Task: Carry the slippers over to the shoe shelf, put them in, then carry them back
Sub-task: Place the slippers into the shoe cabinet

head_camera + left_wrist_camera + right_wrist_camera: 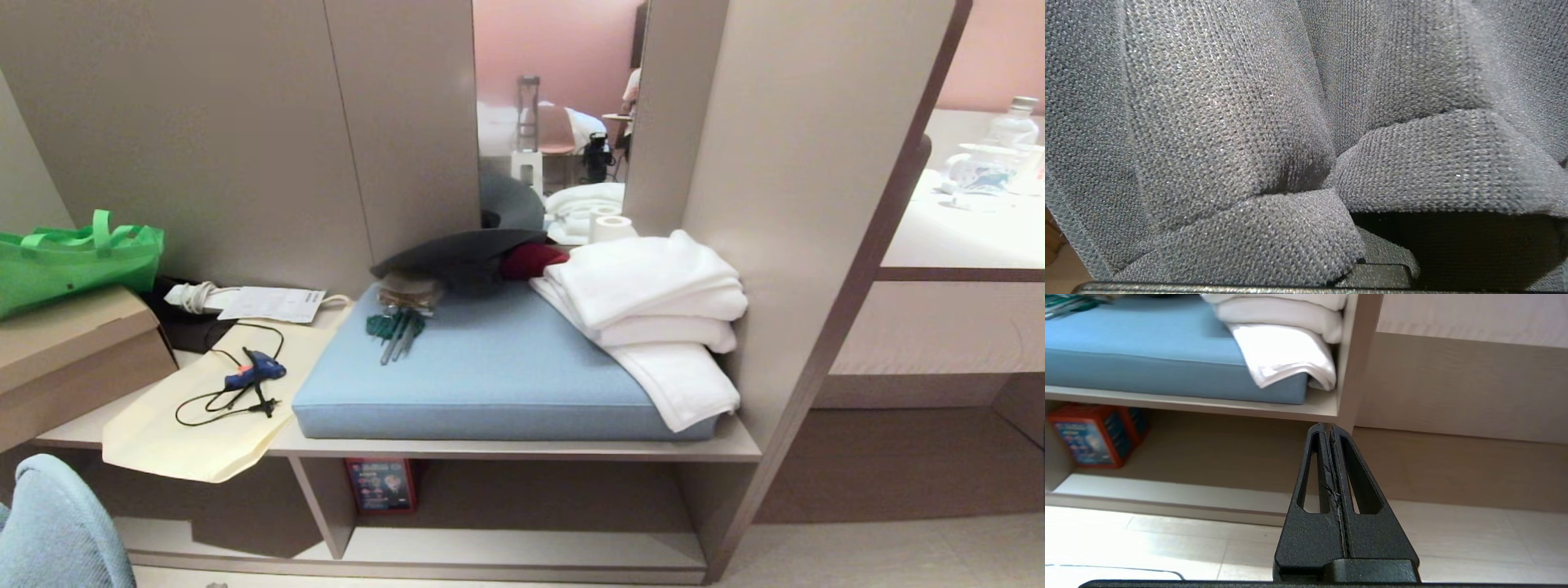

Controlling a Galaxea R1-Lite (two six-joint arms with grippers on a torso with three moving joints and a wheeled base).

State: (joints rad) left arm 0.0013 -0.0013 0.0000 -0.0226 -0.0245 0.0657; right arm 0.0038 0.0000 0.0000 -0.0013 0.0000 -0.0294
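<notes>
Currently: left gripper clamped on the slippers (1290, 143), grey fabric filling its view | right gripper (1331, 428) pinched closed, empty, before the shoe shelf (522, 549) | advice: lower slippers flat onto base board, clear of divider.

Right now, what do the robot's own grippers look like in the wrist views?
The right gripper is matte black with a rough, grainy finish. Its two fingers are tapered triangles, each with a long slot cut through. Of the left gripper, only a black edge shows behind grey fabric.
</notes>
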